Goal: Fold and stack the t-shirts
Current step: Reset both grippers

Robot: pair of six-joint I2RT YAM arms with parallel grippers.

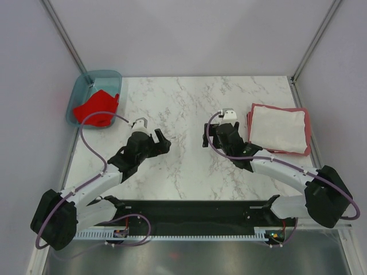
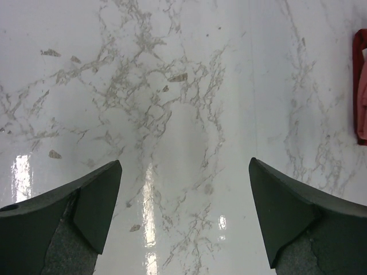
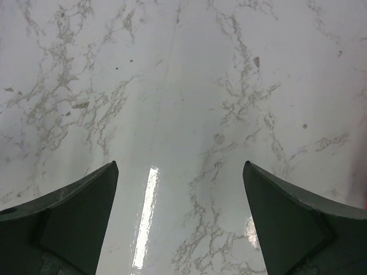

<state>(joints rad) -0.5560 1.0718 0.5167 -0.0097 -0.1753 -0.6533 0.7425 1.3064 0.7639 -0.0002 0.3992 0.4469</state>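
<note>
Currently you are hovering left claw (image 1: pixel 163 141) and right claw (image 1: pixel 206 137) released; pinch the bright red shirt (image 1: pixel 96 107) (in tub (image 1: pixel 103 72)) at a raised fold.

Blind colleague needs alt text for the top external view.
The left gripper and right gripper hang open over the table. A folded white shirt tops a brick-red shirt, right; a bright red shirt lies in a teal tub.
</note>
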